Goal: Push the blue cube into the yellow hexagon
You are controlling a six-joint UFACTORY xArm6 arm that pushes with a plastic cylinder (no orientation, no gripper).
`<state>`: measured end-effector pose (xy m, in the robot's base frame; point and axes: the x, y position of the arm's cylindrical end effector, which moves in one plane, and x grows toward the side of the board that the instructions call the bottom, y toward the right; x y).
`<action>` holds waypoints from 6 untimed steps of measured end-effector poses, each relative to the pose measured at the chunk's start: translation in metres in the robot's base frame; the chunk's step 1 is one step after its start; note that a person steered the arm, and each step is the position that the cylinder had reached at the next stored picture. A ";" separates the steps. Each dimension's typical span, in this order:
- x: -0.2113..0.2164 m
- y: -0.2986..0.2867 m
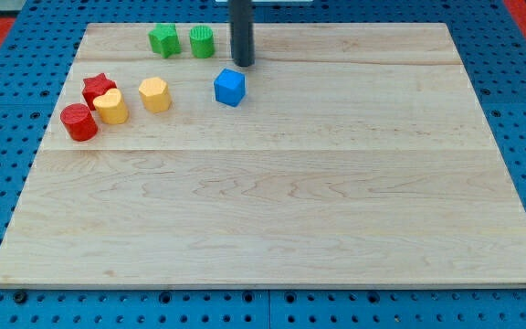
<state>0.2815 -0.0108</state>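
Note:
The blue cube [230,88] sits on the wooden board [272,201] in the upper middle-left. The yellow hexagon [154,94] lies to the cube's left, with a gap between them. My tip [243,63] rests just above and slightly right of the blue cube in the view, close to it but apart. The dark rod rises from there out of the view's top edge.
A yellow heart [111,107], a red star [99,88] and a red cylinder [78,122] cluster left of the hexagon. A green star [163,40] and a green cylinder [202,42] sit near the board's top edge, left of the rod.

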 end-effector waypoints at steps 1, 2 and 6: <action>0.043 0.006; 0.055 -0.021; 0.061 -0.129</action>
